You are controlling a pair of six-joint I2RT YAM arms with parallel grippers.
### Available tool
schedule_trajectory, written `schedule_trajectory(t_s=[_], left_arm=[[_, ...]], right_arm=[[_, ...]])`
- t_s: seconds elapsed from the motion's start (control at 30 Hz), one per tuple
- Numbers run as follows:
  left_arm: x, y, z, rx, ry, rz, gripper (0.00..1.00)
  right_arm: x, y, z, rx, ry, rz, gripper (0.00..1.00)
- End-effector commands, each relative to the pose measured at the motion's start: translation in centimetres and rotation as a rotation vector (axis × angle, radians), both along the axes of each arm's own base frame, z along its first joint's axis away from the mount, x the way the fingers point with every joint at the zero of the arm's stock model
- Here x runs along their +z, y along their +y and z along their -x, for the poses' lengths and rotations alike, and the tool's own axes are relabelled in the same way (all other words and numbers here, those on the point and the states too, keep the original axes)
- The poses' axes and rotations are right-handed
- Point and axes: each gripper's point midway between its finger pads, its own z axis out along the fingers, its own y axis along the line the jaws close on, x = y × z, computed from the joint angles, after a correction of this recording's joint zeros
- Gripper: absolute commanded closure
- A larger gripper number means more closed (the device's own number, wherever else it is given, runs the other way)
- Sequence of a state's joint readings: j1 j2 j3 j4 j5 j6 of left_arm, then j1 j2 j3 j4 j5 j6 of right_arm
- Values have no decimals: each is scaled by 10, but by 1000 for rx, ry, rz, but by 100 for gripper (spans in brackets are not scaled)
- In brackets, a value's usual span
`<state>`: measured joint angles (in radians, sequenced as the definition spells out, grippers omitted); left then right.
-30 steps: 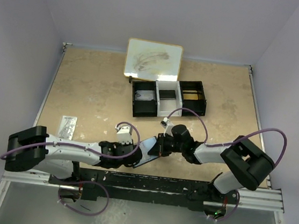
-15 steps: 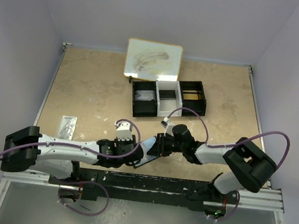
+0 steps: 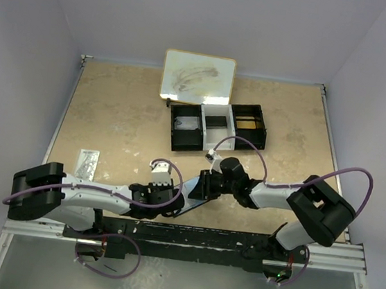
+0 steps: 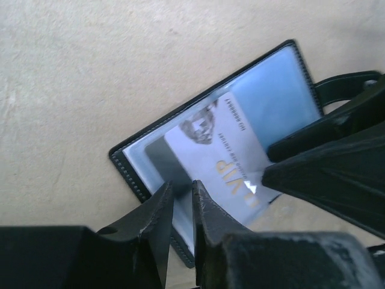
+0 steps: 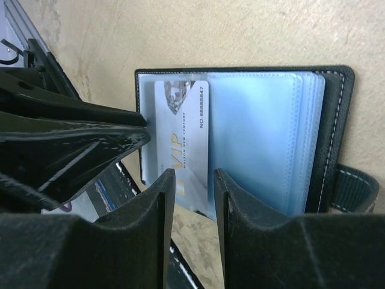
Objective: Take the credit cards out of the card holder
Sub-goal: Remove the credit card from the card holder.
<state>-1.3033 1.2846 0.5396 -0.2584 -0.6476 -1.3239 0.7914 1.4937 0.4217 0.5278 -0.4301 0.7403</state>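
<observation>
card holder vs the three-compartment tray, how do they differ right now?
Size: the card holder is far smaller than the tray. Place: the card holder lies at the near side of the table; the tray sits farther back. Look: the card holder lies open, showing shiny blue pockets and a VIP card; the tray has three compartments, black outside, white in the middle. Both are partly black.
</observation>
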Motion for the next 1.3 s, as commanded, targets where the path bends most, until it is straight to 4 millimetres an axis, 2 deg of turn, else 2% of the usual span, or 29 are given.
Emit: schedule_trajectory(t_s=[0.0, 0.23, 0.33, 0.43, 0.53, 0.83, 0.93, 1.13, 1.27], left_arm=[[-24, 17, 12, -4, 48, -78, 85], [-39, 26, 19, -13, 79, -111, 86], [-43, 33, 19, 4, 84, -153, 87], [-44, 37, 19, 11, 87, -180, 88], [-43, 39, 18, 15, 84, -191, 89], [-36, 36, 16, 17, 68, -190, 91], [-25, 27, 13, 7, 54, -166, 89], [21, -5, 1, -17, -23, -71, 69], [42, -30, -5, -50, -62, 15, 65]], right_arm=[[-4, 4, -10, 23, -29, 35, 64], [-3, 14, -12, 75, -39, 22, 67], [0, 16, -12, 79, -42, 5, 76], [0, 15, -12, 57, -30, -1, 94], [-1, 11, -15, 10, -28, 8, 100], [-6, -12, -21, -118, -20, 38, 100], [-9, -14, -19, -119, -11, 38, 100], [-13, -11, -17, -105, 4, 32, 100], [-14, -11, -17, -103, 8, 31, 100]])
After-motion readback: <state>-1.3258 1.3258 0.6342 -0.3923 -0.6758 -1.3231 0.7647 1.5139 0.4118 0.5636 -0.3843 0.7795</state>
